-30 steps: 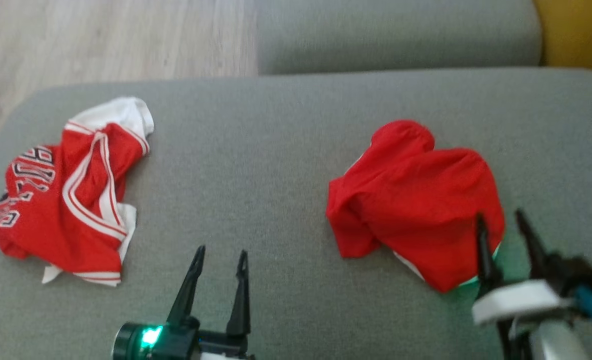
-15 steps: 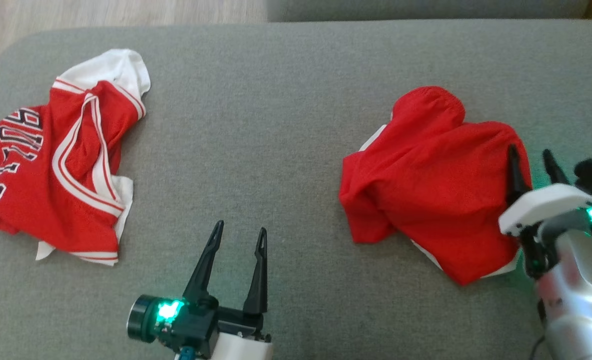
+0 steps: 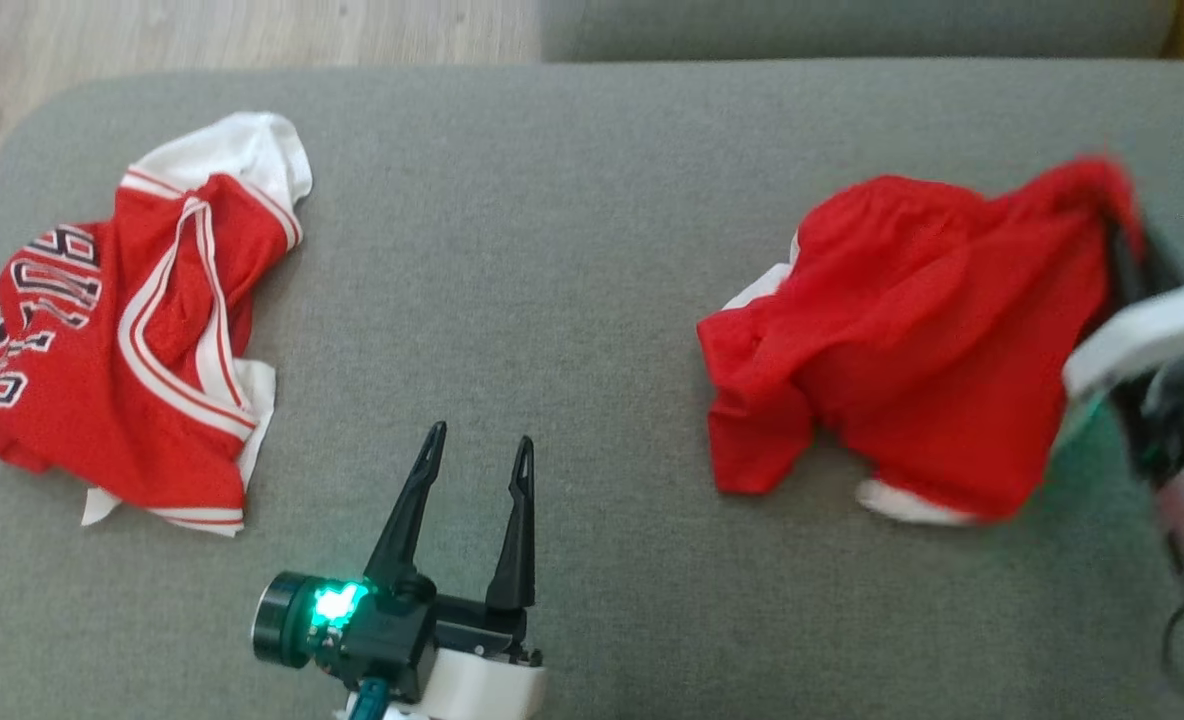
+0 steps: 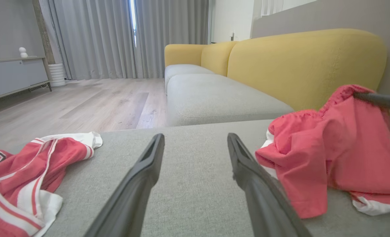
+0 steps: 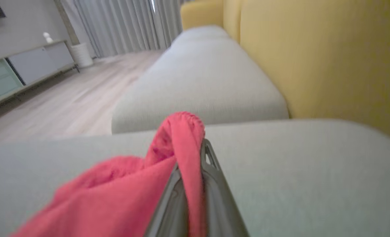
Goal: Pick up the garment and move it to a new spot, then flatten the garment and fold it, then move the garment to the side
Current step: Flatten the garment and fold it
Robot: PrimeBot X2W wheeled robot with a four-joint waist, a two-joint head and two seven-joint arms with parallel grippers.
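While in right hand, garment rumpled.

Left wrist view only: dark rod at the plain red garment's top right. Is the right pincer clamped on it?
Observer: Yes. In the right wrist view the right pincer is shut on a gathered hem of the plain red garment.
Operator: Left pincer touching any cloth?
Observer: No. In the head view the left pincer is open over bare grey cushion, apart from both the lettered jersey and the garment.
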